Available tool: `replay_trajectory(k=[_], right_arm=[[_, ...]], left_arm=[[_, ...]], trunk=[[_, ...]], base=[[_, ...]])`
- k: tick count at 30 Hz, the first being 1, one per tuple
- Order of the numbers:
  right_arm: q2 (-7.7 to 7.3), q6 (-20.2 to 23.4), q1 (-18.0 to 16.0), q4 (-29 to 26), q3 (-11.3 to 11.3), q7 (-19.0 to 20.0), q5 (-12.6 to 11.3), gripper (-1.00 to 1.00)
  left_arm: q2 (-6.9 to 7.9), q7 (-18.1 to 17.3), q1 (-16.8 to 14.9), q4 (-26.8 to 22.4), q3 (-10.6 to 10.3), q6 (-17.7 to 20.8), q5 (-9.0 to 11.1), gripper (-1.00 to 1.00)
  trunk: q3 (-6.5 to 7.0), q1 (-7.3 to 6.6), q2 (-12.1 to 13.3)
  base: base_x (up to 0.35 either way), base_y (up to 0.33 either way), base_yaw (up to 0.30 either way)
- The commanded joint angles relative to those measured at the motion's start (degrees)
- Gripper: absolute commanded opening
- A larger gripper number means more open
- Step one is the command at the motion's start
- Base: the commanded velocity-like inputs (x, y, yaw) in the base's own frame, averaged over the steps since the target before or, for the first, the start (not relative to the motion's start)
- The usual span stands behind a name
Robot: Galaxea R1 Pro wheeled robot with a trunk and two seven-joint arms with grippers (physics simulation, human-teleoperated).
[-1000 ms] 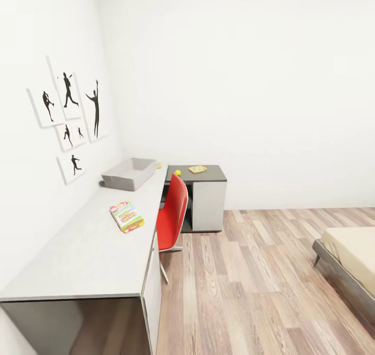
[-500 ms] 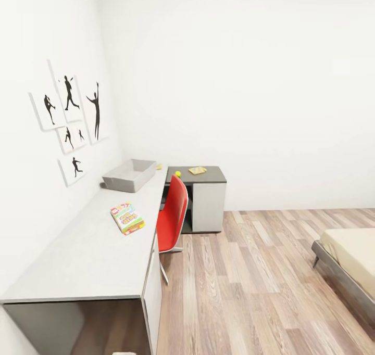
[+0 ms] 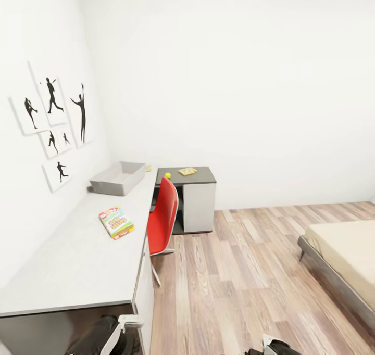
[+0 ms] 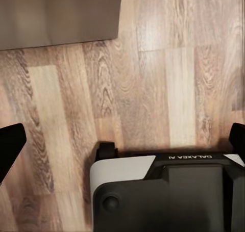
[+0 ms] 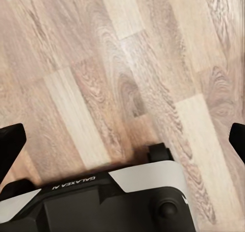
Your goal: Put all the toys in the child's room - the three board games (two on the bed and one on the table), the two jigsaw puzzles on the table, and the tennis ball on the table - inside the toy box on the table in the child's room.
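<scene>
Left gripper (image 4: 122, 140) spread wide over grainy wood-plank floor (image 4: 153, 79), right gripper (image 5: 122, 140) likewise (black fingertips far apart)

- The long light-grey desk top (image 3: 78, 256) looked matt and smooth.
- Beside it, the red chair (image 3: 162, 217) had a glossy plastic shell.
- The brown plank floor (image 3: 245, 287) showed wood grain.
- The beige mattress (image 3: 349, 251) looked matt.
</scene>
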Motion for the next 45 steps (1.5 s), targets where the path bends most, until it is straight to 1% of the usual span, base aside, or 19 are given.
replay_trajectory(k=[1, 6, 11, 16, 31, 37, 45], right_arm=[[-0.01, 0.26, -0.02, -0.12, -0.01, -0.27, -0.31, 1.0], [-0.18, -0.03, 0.1, -0.11, 0.03, -0.33, -0.33, 1.0], [-0.34, -0.2, 0.36, -0.11, 0.04, -0.31, -0.33, 1.0], [-0.73, -0.25, 0.45, -0.11, 0.04, -0.3, -0.34, 1.0], [-1.25, -0.35, 0.65, -0.11, 0.05, -0.14, -0.36, 1.0], [-2.38, -0.41, 0.74, -0.11, 0.04, -0.01, -0.41, 1.0], [-2.91, -1.88, 0.76, -0.11, 0.04, 0.01, -0.42, 1.0]], left_arm=[[0.0, -0.07, -0.02, -0.11, -0.01, 0.31, -0.01, 1.0], [-0.14, -0.1, -0.35, -0.52, -0.74, 0.47, -0.01, 1.0], [-0.19, -0.31, -0.44, -0.82, -2.12, 0.52, 0.05, 1.0], [-0.25, -0.88, -0.46, -0.97, -2.75, 0.53, 0.07, 1.0], [-0.27, -1.95, -0.47, -1.23, -3.07, 0.53, 0.08, 1.0], [-0.23, -2.04, -0.47, -1.24, -3.09, 0.53, 0.08, 1.0], [-0.22, -2.09, -0.47, -1.3, -3.08, 0.53, 0.08, 1.0]], trunk=[[0.09, -0.21, 0.34], [0.99, -1.31, 2.35], [1.89, -2.41, 4.35], [2.79, -3.51, 6.36], [5.48, -6.8, 12.38], [6.56, -8.12, 14.78], [7.99, -9.88, 17.99]], base=[[0.0, 0.0, -0.261], [0.0, 0.0, -0.27], [0.0, 0.0, -0.277], [0.0, 0.0, -0.28], [0.0, 0.0, -0.281], [0.0, 0.0, -0.281], [0.0, 0.0, -0.281]])
